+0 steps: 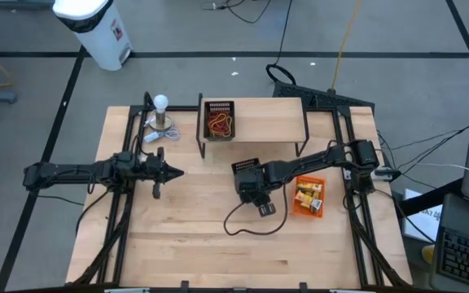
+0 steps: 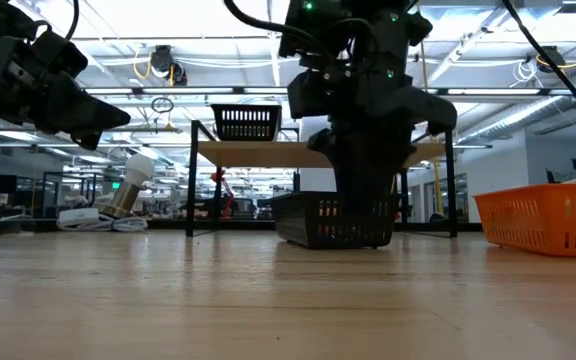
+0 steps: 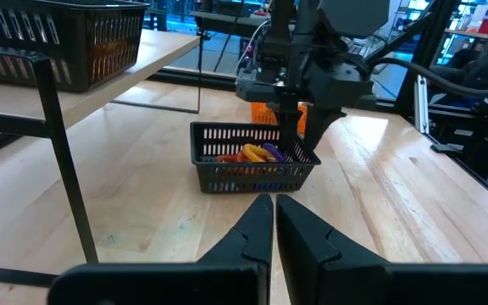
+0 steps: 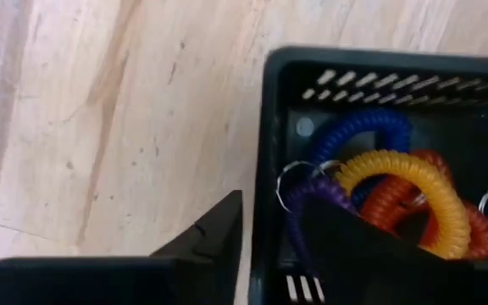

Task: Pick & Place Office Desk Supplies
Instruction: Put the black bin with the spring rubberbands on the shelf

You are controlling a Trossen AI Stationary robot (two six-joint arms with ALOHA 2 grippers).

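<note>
A black mesh basket (image 3: 252, 174) stands on the table's middle, with blue, yellow, orange and purple coil loops (image 4: 396, 182) lying in it. My right gripper (image 4: 269, 229) points steeply down at one basket corner. It is open: one finger (image 4: 219, 233) is outside the basket's side wall (image 4: 265, 161), the other (image 4: 354, 250) is inside, over the loops. My left gripper (image 3: 274, 207) waits shut at the table's left, level and pointing at the basket. My right gripper comes from above, slanting, one finger on each side of the black basket's side wall (image 4: 265, 161) near a corner. I cannot tell whether either finger touches the wall or the loops. The basket stands flat on the table.
An orange basket (image 1: 308, 197) with yellow packets stands right of the black one. At the back, a wooden shelf on black legs (image 1: 267, 120) carries a second black basket (image 1: 218, 120) with loops. A white ball-topped stand (image 1: 161, 110) is at the far left. The near half of the table is bare wood.
</note>
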